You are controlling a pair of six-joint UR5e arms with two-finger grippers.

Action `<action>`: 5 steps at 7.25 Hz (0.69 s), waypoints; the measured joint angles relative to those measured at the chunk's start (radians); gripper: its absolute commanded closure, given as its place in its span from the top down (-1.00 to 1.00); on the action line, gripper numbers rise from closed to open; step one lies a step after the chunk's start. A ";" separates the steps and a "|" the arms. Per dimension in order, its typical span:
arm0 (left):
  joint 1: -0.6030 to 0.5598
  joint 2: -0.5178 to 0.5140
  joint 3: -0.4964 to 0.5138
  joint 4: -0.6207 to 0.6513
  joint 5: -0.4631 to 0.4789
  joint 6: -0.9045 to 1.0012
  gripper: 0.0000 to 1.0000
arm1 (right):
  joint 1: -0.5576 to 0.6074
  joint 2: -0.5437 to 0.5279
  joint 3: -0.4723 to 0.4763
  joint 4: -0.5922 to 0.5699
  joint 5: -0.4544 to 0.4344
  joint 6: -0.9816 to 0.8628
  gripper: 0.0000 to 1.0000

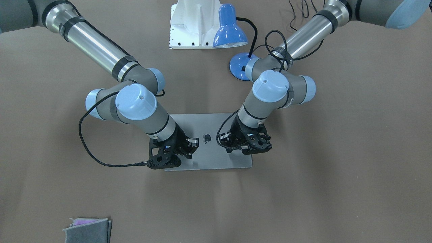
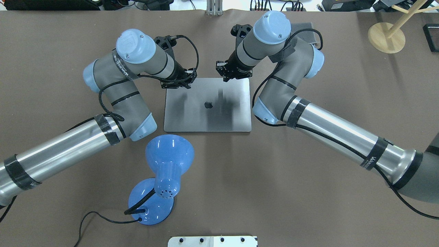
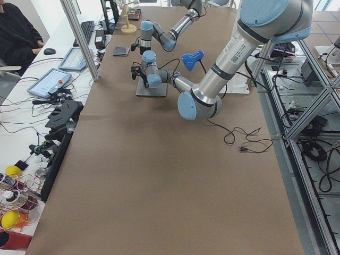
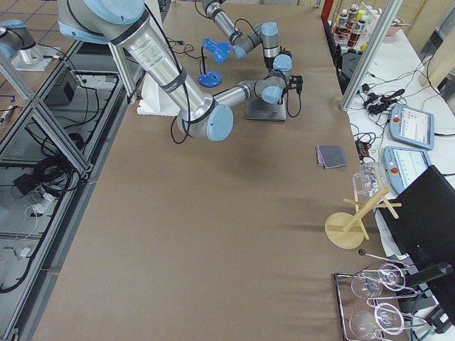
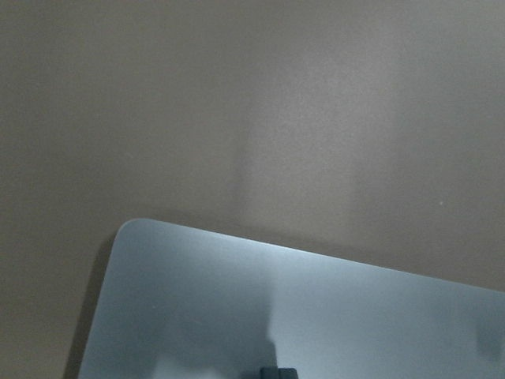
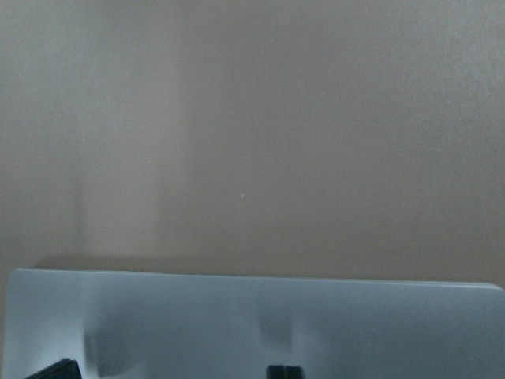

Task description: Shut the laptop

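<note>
The space-grey laptop (image 1: 211,157) lies shut and flat on the brown table, its lid with the dark apple logo facing up. It also shows in the overhead view (image 2: 207,116). My left gripper (image 2: 179,82) hangs over the lid's far left corner, fingers together, holding nothing. My right gripper (image 2: 225,76) hangs over the lid's far edge towards the right, fingers together and empty. In the front view the left gripper (image 1: 226,143) and the right gripper (image 1: 189,145) flank the logo. Both wrist views show the lid's edge (image 5: 316,316) (image 6: 237,316) just below.
A blue desk lamp (image 2: 168,161) stands near the robot's side of the laptop, close to my left forearm. A small grey folded cloth (image 1: 87,229) lies at the far table edge. A wooden stand (image 2: 386,37) is at the far right.
</note>
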 measured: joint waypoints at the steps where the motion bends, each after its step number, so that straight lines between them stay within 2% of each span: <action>1: -0.018 0.004 -0.027 0.011 -0.025 -0.011 0.97 | 0.028 -0.011 0.020 -0.012 0.059 0.002 1.00; 3: -0.062 0.053 -0.109 0.082 -0.063 -0.005 0.97 | 0.097 -0.069 0.139 -0.150 0.160 -0.007 1.00; 5: -0.147 0.170 -0.263 0.242 -0.133 0.123 0.97 | 0.201 -0.202 0.295 -0.304 0.175 -0.104 1.00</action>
